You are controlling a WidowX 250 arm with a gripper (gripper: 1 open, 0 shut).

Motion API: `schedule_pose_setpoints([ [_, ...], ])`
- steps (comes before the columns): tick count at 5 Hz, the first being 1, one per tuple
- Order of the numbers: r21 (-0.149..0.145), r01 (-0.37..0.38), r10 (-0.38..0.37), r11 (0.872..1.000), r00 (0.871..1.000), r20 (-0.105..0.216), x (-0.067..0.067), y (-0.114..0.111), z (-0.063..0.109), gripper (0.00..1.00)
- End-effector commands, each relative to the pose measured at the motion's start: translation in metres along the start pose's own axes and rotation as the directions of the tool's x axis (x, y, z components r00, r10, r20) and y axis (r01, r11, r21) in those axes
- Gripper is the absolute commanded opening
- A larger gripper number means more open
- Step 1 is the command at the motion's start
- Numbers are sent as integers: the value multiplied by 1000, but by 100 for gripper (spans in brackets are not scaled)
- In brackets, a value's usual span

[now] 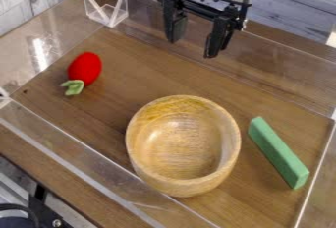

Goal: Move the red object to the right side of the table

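Note:
The red object (pixel 83 69) is a small rounded strawberry-like toy with a green leafy end, lying at the left side of the brown wood-grain table (pixel 144 70). My gripper (pixel 195 38) hangs at the back centre, pointing down, well to the right of and behind the toy. Its two dark fingers (pixel 172 26) stand apart, open, with nothing between them.
A large wooden bowl (pixel 183 143) sits front centre. A flat green rectangular block (pixel 278 151) lies to the bowl's right. Clear plastic walls (pixel 79 143) edge the tabletop, and a clear folded stand (pixel 105 8) is at the back left.

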State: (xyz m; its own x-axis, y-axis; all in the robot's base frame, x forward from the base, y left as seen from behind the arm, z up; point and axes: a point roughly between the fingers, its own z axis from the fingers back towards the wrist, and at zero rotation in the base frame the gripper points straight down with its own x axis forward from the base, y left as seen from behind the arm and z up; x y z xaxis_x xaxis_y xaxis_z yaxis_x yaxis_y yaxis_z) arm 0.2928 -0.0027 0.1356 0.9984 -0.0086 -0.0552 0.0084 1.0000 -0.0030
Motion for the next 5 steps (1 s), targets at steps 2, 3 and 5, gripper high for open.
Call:
schedule_pose_setpoints([
  [2, 3, -163, 163, 987, 987, 2, -29, 48, -35, 100],
  [3, 6, -124, 124, 992, 992, 39, -43, 79, -37, 100],
  [5, 17, -166, 163, 986, 980, 112, -43, 121, -48, 100],
])
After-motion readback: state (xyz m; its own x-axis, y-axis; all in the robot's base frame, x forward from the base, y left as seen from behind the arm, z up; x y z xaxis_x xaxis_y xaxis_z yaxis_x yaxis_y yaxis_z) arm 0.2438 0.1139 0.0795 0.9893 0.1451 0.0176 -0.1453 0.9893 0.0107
